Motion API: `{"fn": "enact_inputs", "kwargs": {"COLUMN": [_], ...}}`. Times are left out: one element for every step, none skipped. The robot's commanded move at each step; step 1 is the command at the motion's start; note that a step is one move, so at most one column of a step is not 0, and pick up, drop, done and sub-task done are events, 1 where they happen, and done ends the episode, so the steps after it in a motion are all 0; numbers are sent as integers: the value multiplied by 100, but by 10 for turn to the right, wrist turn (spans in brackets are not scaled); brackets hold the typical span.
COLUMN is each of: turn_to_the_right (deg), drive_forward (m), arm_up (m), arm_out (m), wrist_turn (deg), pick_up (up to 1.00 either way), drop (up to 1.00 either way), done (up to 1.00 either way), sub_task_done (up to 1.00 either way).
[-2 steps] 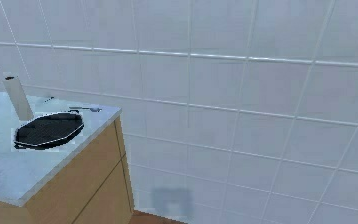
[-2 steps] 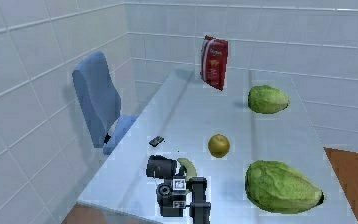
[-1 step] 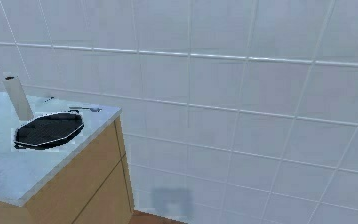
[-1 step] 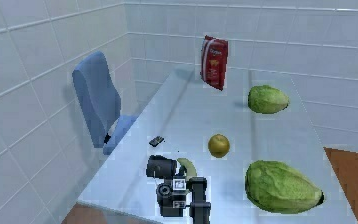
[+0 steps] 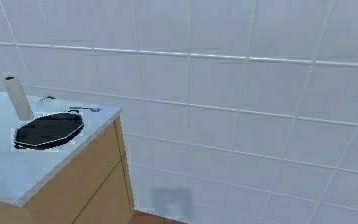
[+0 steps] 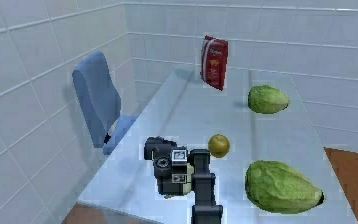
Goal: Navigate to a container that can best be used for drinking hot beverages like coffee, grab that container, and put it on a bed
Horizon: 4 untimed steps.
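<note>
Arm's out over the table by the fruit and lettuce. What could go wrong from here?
1. The fruit lies close to the arm; a turn may knock it rolling.
2. The near lettuce sits beside the arm at the table edge; a sweep could push it off.
3. The chair stands near the pincer; driving on might strike it.

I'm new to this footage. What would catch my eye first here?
In the arm side view, a red bag stands far out on the table, a large green lettuce lies at the lower right, and a blue chair sits at the table's left. In the forward view, a black pan lies on a counter before a white tiled wall.
</note>
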Motion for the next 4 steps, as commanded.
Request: {"fn": "enact_inputs", "kwargs": {"turn_to_the_right": [0,0,0,0], "drive_forward": [0,0,0,0], "arm_up": [20,0,0,0], "arm_out": [0,0,0,0], "wrist_turn": [0,-450,-450,-390], "pick_up": [0,0,0,0], "drop": [0,0,0,0], "done": [0,0,0,0], "sub_task_done": [0,0,0,0]}}
